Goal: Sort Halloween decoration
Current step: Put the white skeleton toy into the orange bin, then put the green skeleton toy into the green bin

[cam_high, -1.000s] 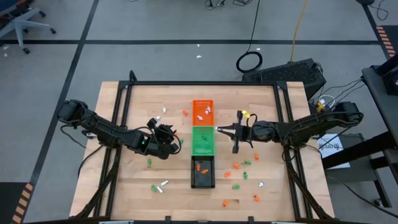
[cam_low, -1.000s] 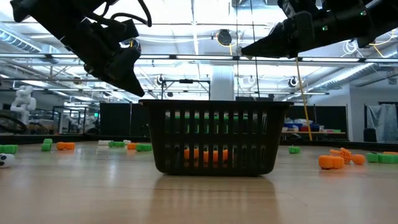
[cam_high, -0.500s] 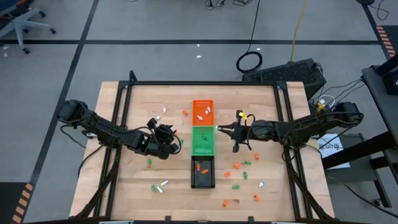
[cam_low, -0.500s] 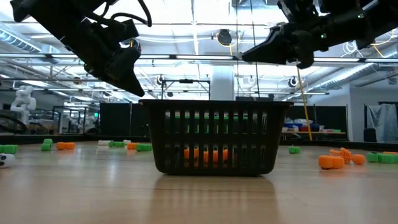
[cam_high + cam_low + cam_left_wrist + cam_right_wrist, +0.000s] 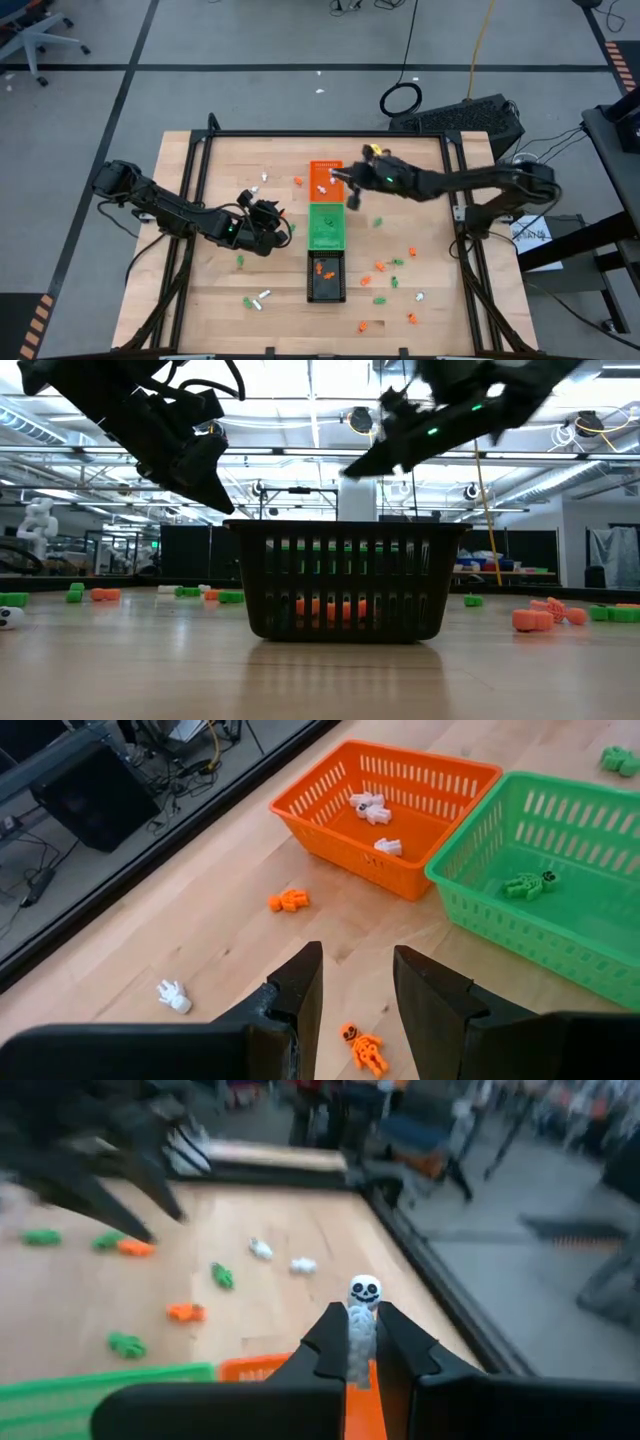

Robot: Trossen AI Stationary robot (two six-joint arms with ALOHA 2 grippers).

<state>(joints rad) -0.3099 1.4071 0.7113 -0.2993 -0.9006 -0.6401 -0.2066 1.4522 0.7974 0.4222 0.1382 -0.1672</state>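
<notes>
Right wrist view: right claw (image 5: 362,1348) pinches a white skeleton trinket (image 5: 362,1305); left claw (image 5: 357,995) half-open, empty.

Room: grey floor (image 5: 250,40) crossed by dark tape lines. Office chair (image 5: 35,35) at far corner. Black case (image 5: 470,118) and coiled cable (image 5: 402,99) beyond the light wood worktop (image 5: 230,300). Ceiling strip lights (image 5: 300,380) on; white pillar (image 5: 357,495) behind.

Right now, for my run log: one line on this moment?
right gripper: shut on white skeleton, over orange tray | left gripper: open, empty, waiting left of green tray
</notes>
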